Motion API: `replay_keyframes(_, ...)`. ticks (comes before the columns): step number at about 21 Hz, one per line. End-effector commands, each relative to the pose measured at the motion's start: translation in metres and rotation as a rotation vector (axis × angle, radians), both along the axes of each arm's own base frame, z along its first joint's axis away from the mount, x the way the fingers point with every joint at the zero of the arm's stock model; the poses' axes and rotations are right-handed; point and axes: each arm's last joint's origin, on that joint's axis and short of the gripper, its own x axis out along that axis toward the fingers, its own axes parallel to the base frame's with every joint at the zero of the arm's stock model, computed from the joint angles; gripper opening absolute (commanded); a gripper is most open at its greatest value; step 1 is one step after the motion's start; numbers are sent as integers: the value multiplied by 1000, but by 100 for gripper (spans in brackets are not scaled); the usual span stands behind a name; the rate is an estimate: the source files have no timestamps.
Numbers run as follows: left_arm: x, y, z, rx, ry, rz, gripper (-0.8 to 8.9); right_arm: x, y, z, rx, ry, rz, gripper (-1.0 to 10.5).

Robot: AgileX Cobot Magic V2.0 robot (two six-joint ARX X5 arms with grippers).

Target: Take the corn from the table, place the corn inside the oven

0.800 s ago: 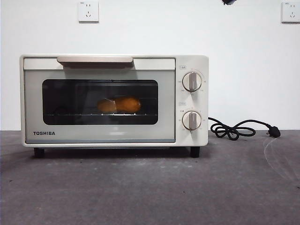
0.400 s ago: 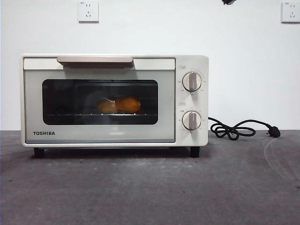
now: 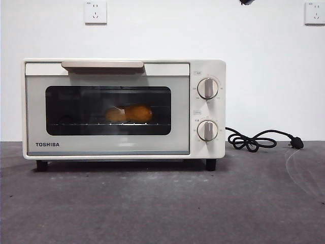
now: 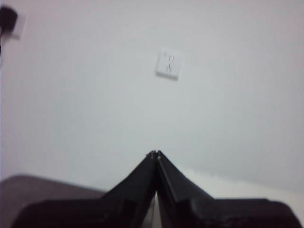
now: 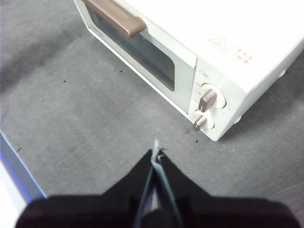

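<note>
1. Your corn [image 3: 129,114] lies on the rack inside the oven [image 3: 208,147], door closed.
2. Left claw [image 4: 155,154] and right claw [image 5: 155,153] are both together, empty, clear of the worktop [image 3: 162,203].
3. Nothing seems left.

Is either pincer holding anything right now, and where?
Nothing held: left pincer and right pincer are shut empty; the yellow-orange corn cob lies inside the cream-white oven.

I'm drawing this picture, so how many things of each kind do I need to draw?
Cream-white boxy Toshiba toaster oven: 1
Yellow-orange corn cob behind the oven's dark glass window: 1
Round oven knobs: 2
Black power cord with plug on the dark grey table: 1
White wall sockets: 2
Total: 7
</note>
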Motion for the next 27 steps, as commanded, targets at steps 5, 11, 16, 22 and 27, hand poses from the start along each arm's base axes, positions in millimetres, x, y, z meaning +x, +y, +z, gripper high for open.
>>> replay_keyframes(5,5,1,-17,28,89,20,-4,2,1,-1,4,2,-3,-1)
replay_keyframes(11,11,1,-40,98,246,39,-4,2,1,-1,4,2,-3,-1)
replay_keyframes(16,12,1,-53,191,385,51,-4,2,1,-1,4,2,-3,-1)
replay_keyframes(22,11,1,-70,258,574,26,-3,2,1,-1,5,1,-3,-1)
replay_keyframes(27,11,0,-70,272,568,-6,-3,2,1,-1,5,0,-3,-1)
